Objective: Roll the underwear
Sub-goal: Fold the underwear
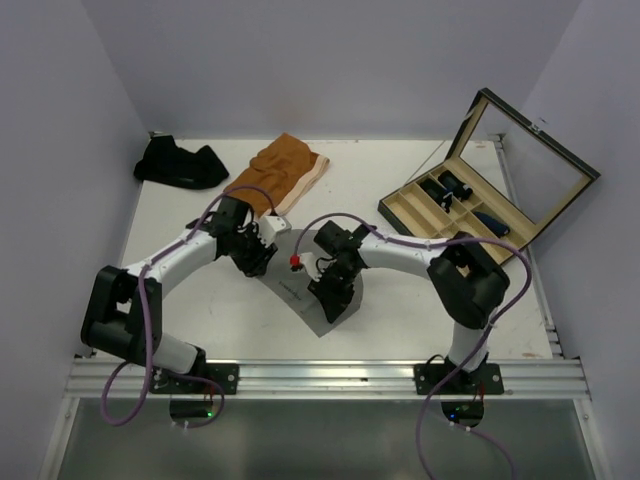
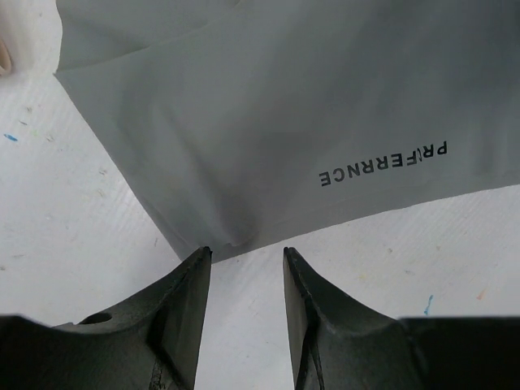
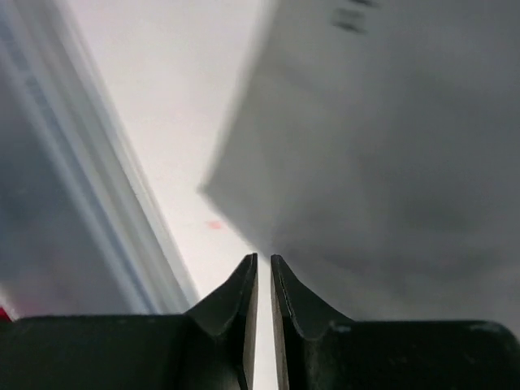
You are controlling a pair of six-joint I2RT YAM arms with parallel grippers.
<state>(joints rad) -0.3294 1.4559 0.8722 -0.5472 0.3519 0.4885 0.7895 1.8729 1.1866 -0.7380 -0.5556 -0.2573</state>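
Light grey underwear lies flat in the middle of the table, printed with dark letters. My left gripper stands open at its far-left edge; in the left wrist view the fingertips straddle the cloth's hem, with bare table between them. My right gripper hangs over the cloth's near part. Its jaws are almost together, a thin slit of white table between them and nothing held, next to the blurred grey underwear. Rust-orange underwear and black underwear lie at the back.
A wooden compartment box with its glass lid raised stands at the back right, dark rolled items in some cells. The metal rail runs along the near edge. White walls close in the left, back and right.
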